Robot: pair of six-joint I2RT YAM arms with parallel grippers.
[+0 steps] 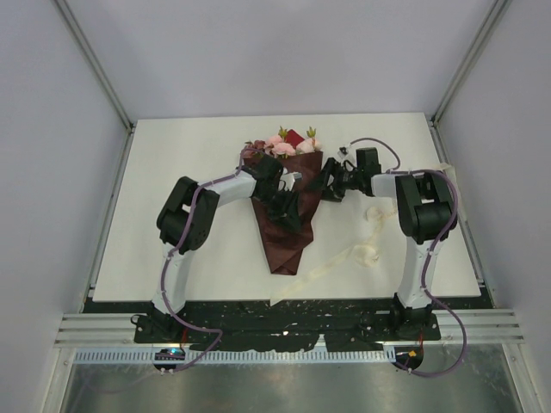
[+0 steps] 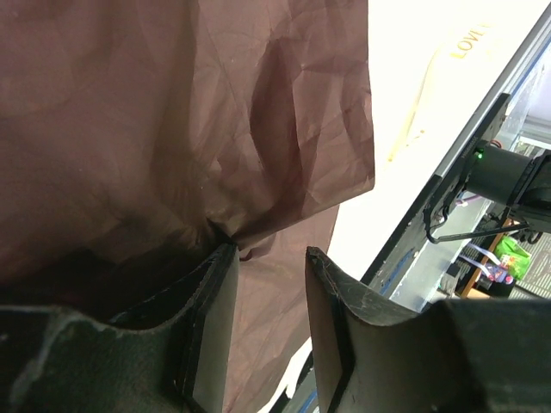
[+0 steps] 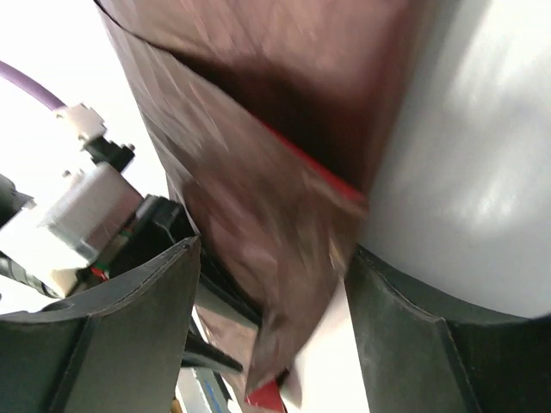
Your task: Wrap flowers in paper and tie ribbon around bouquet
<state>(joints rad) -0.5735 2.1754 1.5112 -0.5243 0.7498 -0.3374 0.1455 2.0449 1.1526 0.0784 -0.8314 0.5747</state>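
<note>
The bouquet [image 1: 282, 228] lies mid-table, a cone of maroon paper [image 1: 277, 245] with its point toward me. The flowers [image 1: 288, 144] show pink and green at its far wide end. My left gripper [image 1: 288, 194] rests on the cone's middle. It is open [image 2: 269, 251], with its left fingertip [image 2: 225, 251] against a pinched crease of the paper [image 2: 172, 112] and nothing in the gap. My right gripper [image 1: 330, 185] is at the cone's right edge, open [image 3: 274, 245], and a blurred flap of paper [image 3: 258, 172] hangs between its fingers. The cream ribbon [image 1: 366, 249] lies loose on the right.
The white table [image 1: 172, 172] ends at a black rail [image 1: 284, 314] by the arm bases. The ribbon's tail [image 1: 310, 280] runs toward the cone's point. The left arm's wrist [image 3: 69, 224] shows close beside the right gripper. Grey walls and metal posts enclose the table.
</note>
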